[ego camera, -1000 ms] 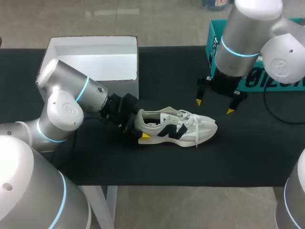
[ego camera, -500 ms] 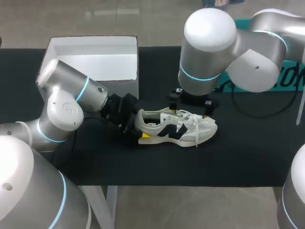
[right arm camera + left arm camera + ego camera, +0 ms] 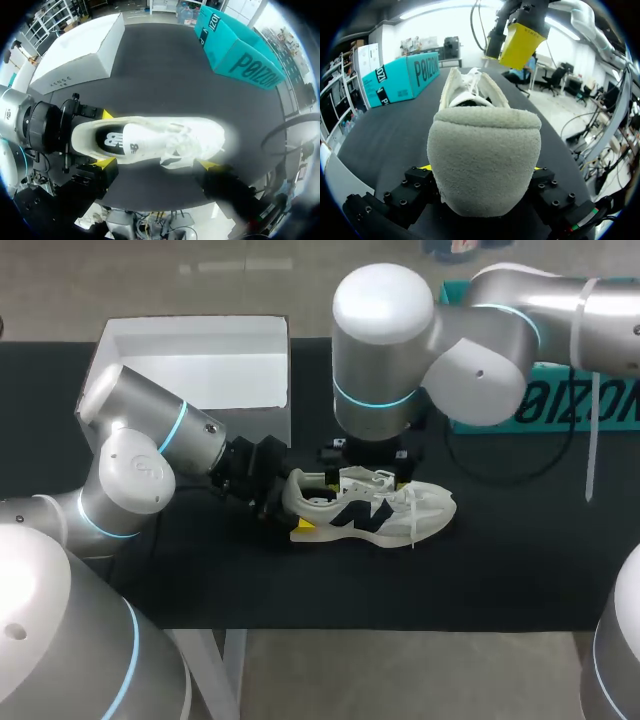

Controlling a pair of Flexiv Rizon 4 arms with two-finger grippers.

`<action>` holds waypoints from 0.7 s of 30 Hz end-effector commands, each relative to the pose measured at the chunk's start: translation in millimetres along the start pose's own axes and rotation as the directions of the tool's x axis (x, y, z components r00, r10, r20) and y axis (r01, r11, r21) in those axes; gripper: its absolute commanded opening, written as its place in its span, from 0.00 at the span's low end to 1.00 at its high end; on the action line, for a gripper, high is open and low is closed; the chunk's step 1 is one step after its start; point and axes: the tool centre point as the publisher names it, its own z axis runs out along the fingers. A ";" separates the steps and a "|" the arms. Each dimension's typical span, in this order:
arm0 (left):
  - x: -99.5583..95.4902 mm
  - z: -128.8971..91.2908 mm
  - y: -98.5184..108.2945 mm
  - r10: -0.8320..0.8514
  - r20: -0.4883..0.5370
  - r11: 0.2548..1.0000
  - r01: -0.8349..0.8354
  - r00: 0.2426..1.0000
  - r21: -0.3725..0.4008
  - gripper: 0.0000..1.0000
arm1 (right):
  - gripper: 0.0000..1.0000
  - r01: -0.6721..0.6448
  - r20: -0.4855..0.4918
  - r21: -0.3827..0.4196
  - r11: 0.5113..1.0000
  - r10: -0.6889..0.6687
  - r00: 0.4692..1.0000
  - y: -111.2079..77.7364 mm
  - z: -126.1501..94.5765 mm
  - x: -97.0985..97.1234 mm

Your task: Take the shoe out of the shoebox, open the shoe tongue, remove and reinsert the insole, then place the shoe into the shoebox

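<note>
Clamping the heel of the shoe [image 3: 375, 505] from both sides, the left gripper [image 3: 291, 508] is sitting at the shoe's 9 o'clock end. One yellow fingertip [image 3: 303, 528] is showing against the heel's 6 o'clock side. The shoe is resting upright on its sole near the middle of the black table [image 3: 500, 570], heel pointing to 9 o'clock and toe to 3 o'clock. In the left wrist view the grey heel is filling the space between that gripper's fingers, pressed on both flanks.

The right arm is crossing in from 3 o'clock, and the right gripper [image 3: 156, 164] is hanging over the shoe, above the laces and collar and slightly toward the 12 o'clock side. It is released: its fingers are standing wide apart and grasping nothing. In the left wrist view one of these fingers [image 3: 521, 39] is hovering above the tongue, clear of it.

The insole [image 3: 114, 141] is lying inside the shoe, showing through the opening at the heel end.

The white box [image 3: 190, 360], its top open, is standing at the shoe's 10 o'clock, just beside the left arm. The teal box [image 3: 560, 405] is lying at 2 o'clock, well apart from the shoe, partly hidden behind the right arm.
</note>
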 end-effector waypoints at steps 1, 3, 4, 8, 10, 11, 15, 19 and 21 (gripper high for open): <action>-1.4 2.3 0.7 0.000 -0.001 1.000 0.000 1.000 -0.001 0.00 | 1.00 -0.017 0.063 0.006 1.000 0.017 0.998 11.4 12.9 21.0; -1.4 2.3 0.7 0.000 -0.001 1.000 0.000 1.000 -0.001 0.00 | 1.00 -0.030 0.078 -0.003 1.000 0.030 0.996 14.5 14.8 19.6; -1.4 2.3 0.7 0.000 -0.001 1.000 0.000 1.000 -0.001 0.00 | 1.00 -0.037 0.083 -0.009 0.999 0.037 0.996 16.3 15.7 18.9; -1.4 2.3 0.7 0.000 -0.001 1.000 0.000 1.000 -0.001 0.00 | 1.00 -0.031 0.086 0.005 0.999 0.031 0.996 19.1 17.3 18.9; -1.4 2.3 0.7 0.000 -0.001 1.000 0.000 1.000 -0.001 0.00 | 1.00 -0.014 0.103 0.010 1.000 0.013 0.995 17.1 20.1 20.9; -1.4 2.3 0.7 0.000 -0.001 1.000 0.000 1.000 -0.001 0.00 | 1.00 -0.009 0.112 0.010 1.000 0.008 0.994 16.3 22.1 21.7; -1.4 2.3 0.7 0.000 -0.001 1.000 0.000 1.000 -0.001 0.00 | 1.00 0.018 0.153 0.011 1.000 -0.019 0.988 13.9 31.8 25.6; -1.4 2.3 0.7 0.000 -0.001 1.000 0.000 1.000 -0.001 0.00 | 1.00 0.024 0.183 0.005 1.000 -0.025 0.983 17.1 37.9 24.4; -1.4 2.3 0.7 0.000 -0.001 1.000 0.000 1.000 -0.001 0.00 | 1.00 0.022 0.195 0.002 1.000 -0.022 0.981 19.0 39.2 21.9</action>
